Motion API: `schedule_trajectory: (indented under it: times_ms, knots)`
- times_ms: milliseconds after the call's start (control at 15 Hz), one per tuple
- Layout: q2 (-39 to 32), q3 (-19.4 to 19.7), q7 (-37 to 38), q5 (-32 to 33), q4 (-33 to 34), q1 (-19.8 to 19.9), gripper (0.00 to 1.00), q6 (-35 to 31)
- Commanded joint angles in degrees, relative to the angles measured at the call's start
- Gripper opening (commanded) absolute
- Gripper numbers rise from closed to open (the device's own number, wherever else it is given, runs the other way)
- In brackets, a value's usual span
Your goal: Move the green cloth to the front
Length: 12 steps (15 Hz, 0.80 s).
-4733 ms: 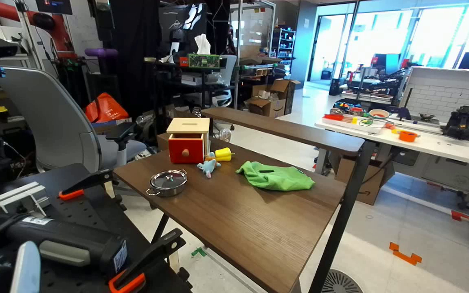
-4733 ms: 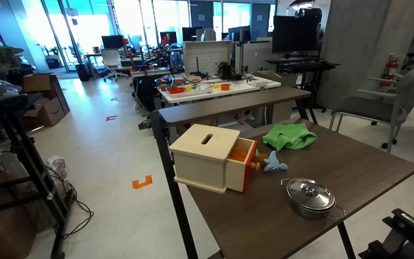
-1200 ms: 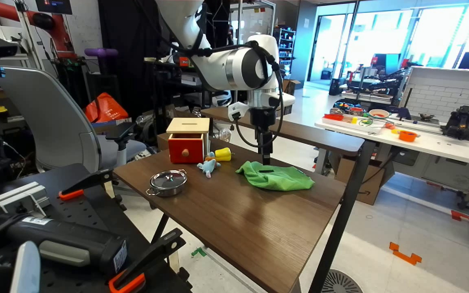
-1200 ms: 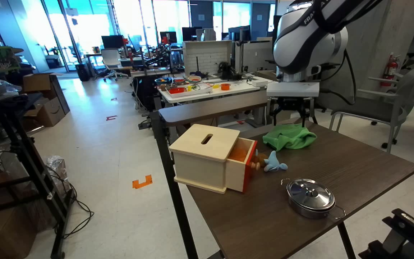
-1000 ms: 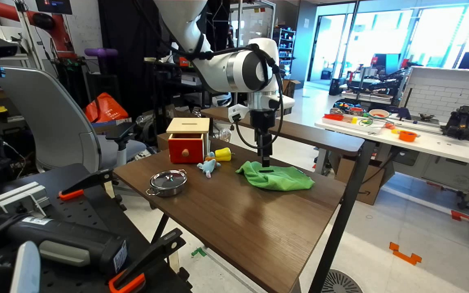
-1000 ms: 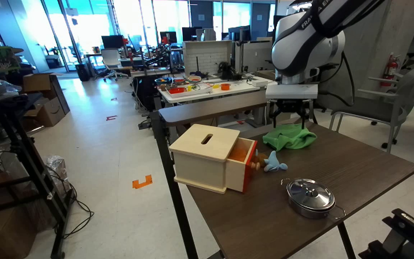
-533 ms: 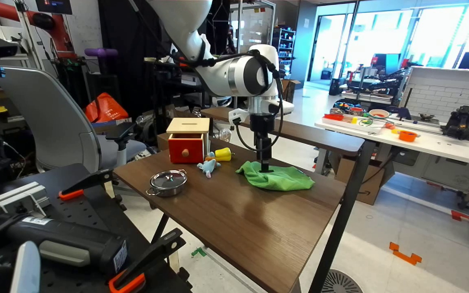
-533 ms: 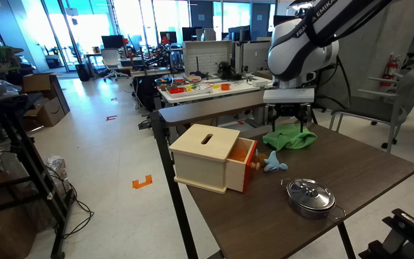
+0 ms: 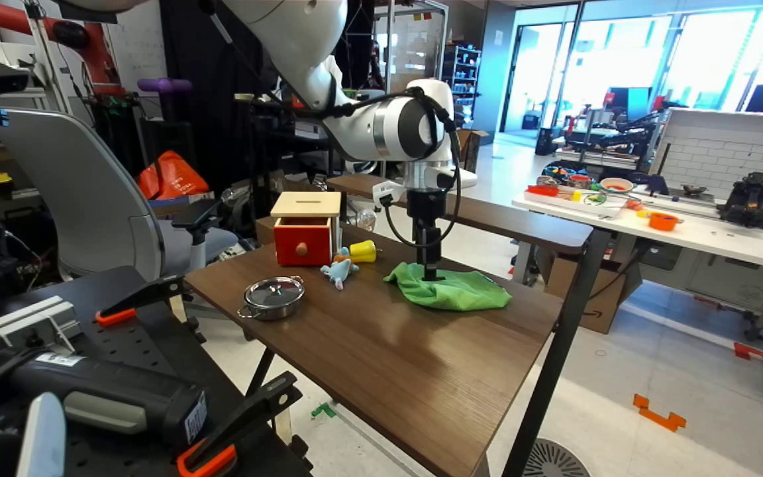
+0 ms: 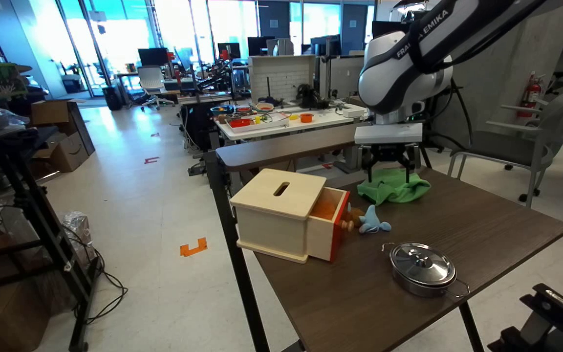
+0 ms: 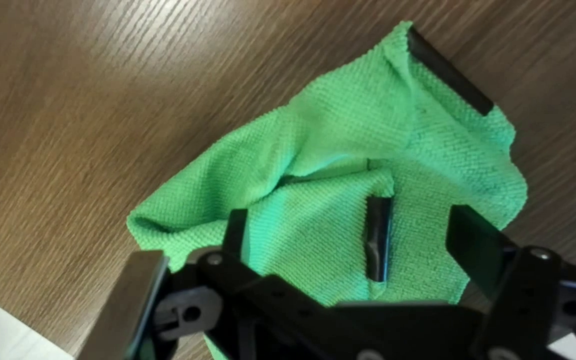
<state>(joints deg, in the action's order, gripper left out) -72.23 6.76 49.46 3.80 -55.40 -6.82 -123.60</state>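
Note:
The green cloth (image 9: 464, 296) lies crumpled on the brown table (image 9: 381, 358). It also shows in an exterior view (image 10: 393, 194). In the wrist view the cloth (image 11: 318, 225) has two black strips, one of them (image 11: 379, 239) between the fingers. My gripper (image 11: 349, 212) points down and is open, with its fingers wide apart on either side of that strip and nothing held. In both exterior views the gripper (image 9: 430, 277) (image 10: 389, 181) is at the cloth, with its fingertips at or just above the fabric. Whether they touch it I cannot tell.
A wooden box (image 10: 271, 225) with an open red drawer (image 9: 302, 243), a blue plush toy (image 9: 339, 271), a yellow toy (image 9: 363, 252) and a lidded steel pot (image 9: 274, 299) stand on the table. A raised shelf (image 10: 286, 149) runs along one table edge.
The arm, out of view 4.7 s ago, has come over the table. My gripper has lowered to the cloth, little in the last half second. The cloth has not moved.

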Motion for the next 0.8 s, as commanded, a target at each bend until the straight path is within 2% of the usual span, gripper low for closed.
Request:
schedule_trajectory:
  times_ms: [0, 733]
  knots:
    - [-3.6, 0.6, 0.4, -0.8, 6.5, -0.1, 1.0, 3.5]
    - [-8.4, 0.5, 0.8, -0.8, 13.9, 0.6, 1.0, 6.9]
